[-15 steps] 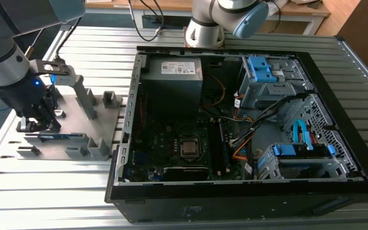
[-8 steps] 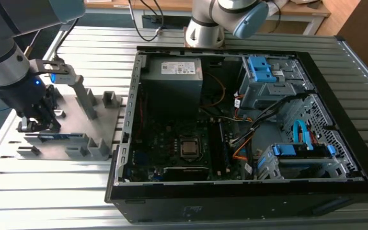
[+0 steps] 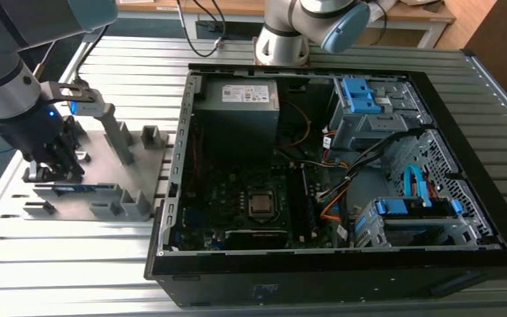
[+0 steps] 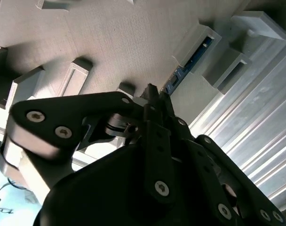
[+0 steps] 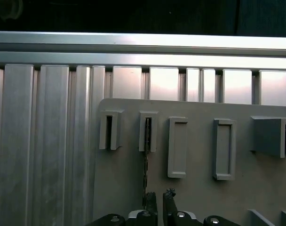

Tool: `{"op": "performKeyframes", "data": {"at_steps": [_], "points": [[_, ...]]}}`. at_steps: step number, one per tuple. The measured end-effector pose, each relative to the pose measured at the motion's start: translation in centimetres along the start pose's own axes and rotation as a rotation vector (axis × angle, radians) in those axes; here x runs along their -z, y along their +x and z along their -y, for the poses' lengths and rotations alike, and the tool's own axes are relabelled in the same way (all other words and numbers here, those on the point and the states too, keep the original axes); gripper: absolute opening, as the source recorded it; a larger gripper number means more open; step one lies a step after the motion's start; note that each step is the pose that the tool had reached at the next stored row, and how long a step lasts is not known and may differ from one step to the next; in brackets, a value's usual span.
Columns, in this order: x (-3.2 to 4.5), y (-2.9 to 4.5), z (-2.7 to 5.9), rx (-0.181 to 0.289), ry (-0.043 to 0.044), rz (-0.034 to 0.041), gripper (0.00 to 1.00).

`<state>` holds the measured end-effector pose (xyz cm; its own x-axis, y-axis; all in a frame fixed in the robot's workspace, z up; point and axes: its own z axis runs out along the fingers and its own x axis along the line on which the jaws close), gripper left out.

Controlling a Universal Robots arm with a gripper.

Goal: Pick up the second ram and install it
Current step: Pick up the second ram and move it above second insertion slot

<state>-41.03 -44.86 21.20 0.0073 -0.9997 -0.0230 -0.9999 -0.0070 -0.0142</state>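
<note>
Currently the second ram [image 3: 82, 188] stands edge-up in the grey fixture [image 3: 103, 158], left of frame. The end effector [image 3: 53, 173] is at it; it holds nothing, but whether its jaws are shut cannot be told. Advisable: centre on the stick, lift straight.

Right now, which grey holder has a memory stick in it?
The slotted holder in line with the claw; the stick shows edge-on inside it.

Black gripper [image 4: 156, 93]. Blue memory stick [image 4: 186, 65]. Plain matt grey holder plate [image 5: 124, 179]. Silver tabletop [image 3: 68, 254], ribbed in long parallel slats. Black computer case [image 3: 324, 287]. Inside it: bright blue brackets [image 3: 360, 96], orange wires [image 3: 327, 212], a light blue cable [image 3: 411, 179], and a white label [image 3: 247, 94] on a dark grey box [image 3: 236, 129]. Silver-grey arm [image 3: 282, 30] at the back, capped in pale blue.
</note>
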Motion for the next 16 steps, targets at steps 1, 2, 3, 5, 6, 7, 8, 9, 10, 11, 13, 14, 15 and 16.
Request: {"op": "performKeyframes", "data": {"at_steps": [1,2,3,5,6,7,8,9,10,11,13,14,15,16], "points": [[0.0,0.0,0.0,0.0,0.0,0.0,0.23],[0.0,0.0,0.0,0.0,0.0,-0.0001,0.29],[0.0,0.0,0.0,0.0,0.0,0.0,0.29],[0.0,0.0,0.0,0.0,0.0,0.0,0.35],[0.0,0.0,0.0,0.0,0.0,0.0,0.35],[0.0,0.0,0.0,0.001,0.0,0.0001,0.41],[0.0,0.0,0.0,0.001,0.0,0.0,0.41],[-0.01,0.04,0.0,0.001,0.0001,0.0001,0.41],[-0.01,0.13,0.01,0.001,0.0002,0.0001,0.41],[0.0,0.25,-0.01,0.001,0.0,0.0,0.41],[0.01,0.58,-0.03,0.001,0.0001,-0.0004,0.41],[0.0,0.76,-0.05,0.001,0.0,-0.0012,0.41],[-0.02,0.94,-0.05,0.002,-0.0002,-0.0018,0.41],[-0.17,1.13,-0.06,0.002,-0.0002,-0.0017,0.41]]}}
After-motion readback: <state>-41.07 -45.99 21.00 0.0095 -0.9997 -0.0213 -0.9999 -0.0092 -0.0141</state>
